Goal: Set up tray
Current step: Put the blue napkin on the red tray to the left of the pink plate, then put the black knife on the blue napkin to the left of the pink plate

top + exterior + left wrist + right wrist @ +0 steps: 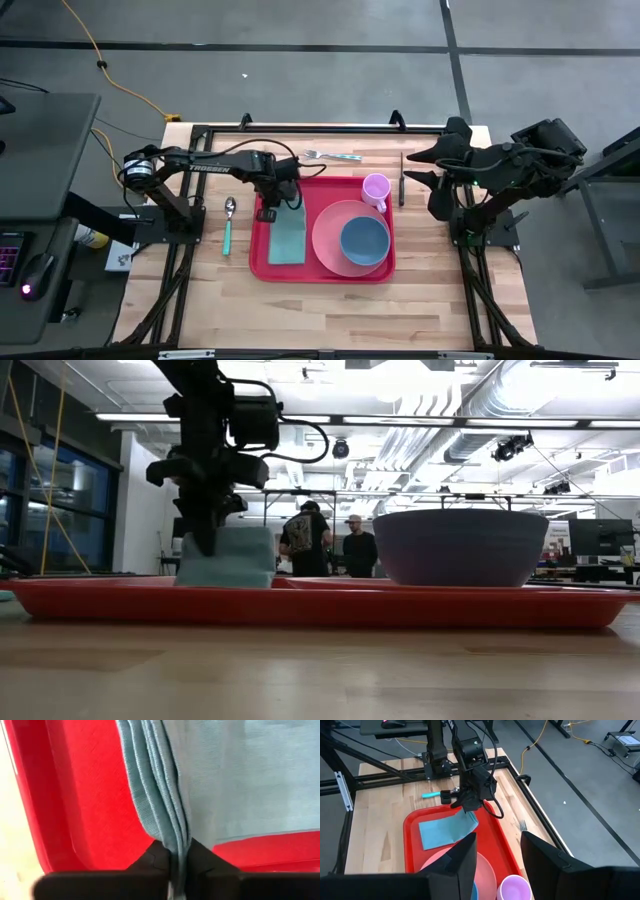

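Red tray [262,258] positioned at centre of wooden tabletop [330,305], long side running left to right. Folded blue-grey cloth napkin [288,236] laid in left portion of tray. Pink plate [328,240] seated in right portion, blue bowl [365,241] resting on plate. Lilac cup [376,188] standing in far right corner of tray.

Left gripper [281,205] lowered over far left part of tray, at far end of napkin. Jaws pinching folded edge of napkin, layers of cloth visible between the two fingers [152,862] in left wrist view. Napkin edge raised at gripper, remainder lying flat on tray floor.

Right gripper [437,165] held above tabletop beyond right edge of tray, well apart from tray contents. Jaws spread, nothing between them.

Teal-handled spoon [228,222] lying on tabletop just left of tray. Fork [322,156] lying beyond far edge of tray. Knife [402,176] lying right of tray, near cup.

White lettering present on left arm link; not legible.

Two persons [329,543] standing in room behind tabletop.
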Available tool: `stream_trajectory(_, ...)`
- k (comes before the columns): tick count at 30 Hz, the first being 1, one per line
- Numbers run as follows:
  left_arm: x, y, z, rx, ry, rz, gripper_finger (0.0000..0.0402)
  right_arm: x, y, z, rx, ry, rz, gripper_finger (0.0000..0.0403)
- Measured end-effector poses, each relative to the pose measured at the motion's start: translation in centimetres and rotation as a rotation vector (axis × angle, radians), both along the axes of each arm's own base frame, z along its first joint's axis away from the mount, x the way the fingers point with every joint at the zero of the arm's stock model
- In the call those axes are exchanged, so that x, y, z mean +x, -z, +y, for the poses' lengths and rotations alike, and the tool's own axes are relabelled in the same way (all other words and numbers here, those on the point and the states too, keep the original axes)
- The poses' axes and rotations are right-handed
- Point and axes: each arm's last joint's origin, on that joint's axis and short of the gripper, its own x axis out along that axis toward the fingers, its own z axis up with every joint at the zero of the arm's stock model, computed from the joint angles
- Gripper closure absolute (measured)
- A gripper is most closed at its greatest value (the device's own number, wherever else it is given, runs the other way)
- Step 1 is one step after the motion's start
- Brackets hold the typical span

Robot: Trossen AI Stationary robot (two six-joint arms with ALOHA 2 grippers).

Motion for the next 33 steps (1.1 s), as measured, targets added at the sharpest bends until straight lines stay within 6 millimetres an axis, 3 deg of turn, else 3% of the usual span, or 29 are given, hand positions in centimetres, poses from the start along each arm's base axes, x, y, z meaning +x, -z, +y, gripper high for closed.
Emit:
stream_trajectory(5, 0.0, 0.0, 0.0, 0.001, 0.002, -0.001, 0.0262, 0.0, 0.0, 0.0, 0.000, 0.000, 0.000, 0.0269)
stream_trajectory(9, 0.1, 0.0, 0.0, 0.008, 0.023, -0.011, 0.0230, 0.0, 0.0, 0.0, 0.000, 0.000, 0.000, 0.0269)
stream_trajectory(25, 0.6, -0.3, 1.0, 0.326, 0.105, 0.009, 0.0214, 0.0, 0.0, 0.0, -0.016, -0.005, 0.004, 0.0269)
stream_trajectory(29, 1.5, -2.1, 1.4, 0.394, 0.037, -0.038, 0.0214, 0.0, 0.0, 0.0, -0.019, 0.006, 0.000, 0.0269)
stream_trajectory(33, 3.1, -6.2, 2.0, 0.456, -0.007, -0.147, 0.0219, 0.0, 0.0, -0.1, -0.023, 0.027, -0.008, 0.0269)
